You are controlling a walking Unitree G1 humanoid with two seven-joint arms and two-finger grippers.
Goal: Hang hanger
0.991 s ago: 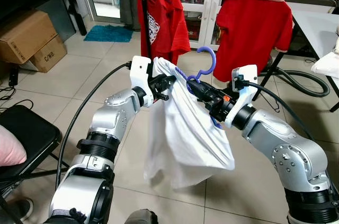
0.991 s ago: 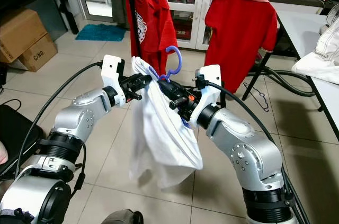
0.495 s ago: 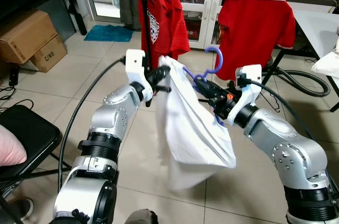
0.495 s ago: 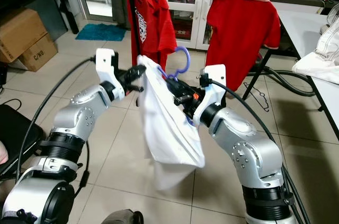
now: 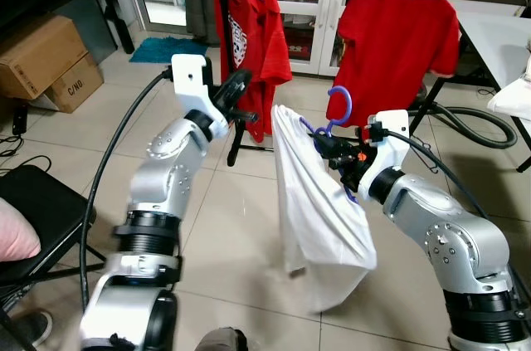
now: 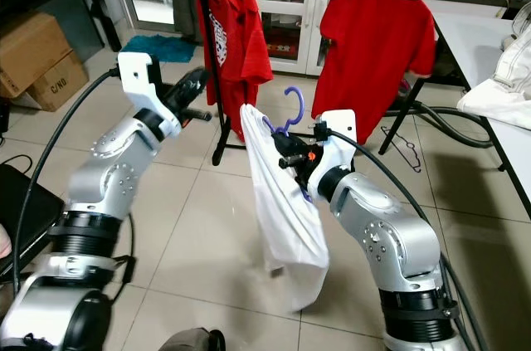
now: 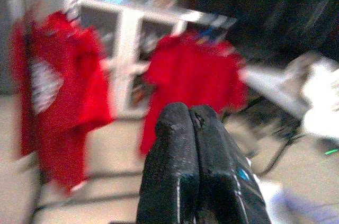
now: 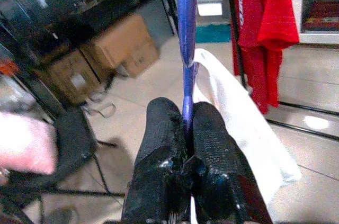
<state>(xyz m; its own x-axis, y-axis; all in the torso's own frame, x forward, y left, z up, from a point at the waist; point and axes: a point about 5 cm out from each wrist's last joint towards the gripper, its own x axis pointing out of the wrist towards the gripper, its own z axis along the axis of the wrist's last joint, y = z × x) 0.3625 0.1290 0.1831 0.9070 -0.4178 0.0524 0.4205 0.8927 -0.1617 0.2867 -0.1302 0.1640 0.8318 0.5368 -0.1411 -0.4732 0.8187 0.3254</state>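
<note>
- Gripping the purple hanger (image 5: 336, 110) just below its hook, the right gripper (image 8: 185, 128) has both fingers pinched tight on the thin stem
- White shirt (image 5: 319, 210) droops from the hanger, bunched on one side and falling below the right arm toward the tiled floor (image 5: 232, 226)
- Left gripper (image 7: 193, 123) is raised well apart from the shirt, fingers pressed together on nothing, pointing toward the red shirts (image 5: 398, 31) on the rack (image 5: 226, 52); that wrist view is blurred
</note>
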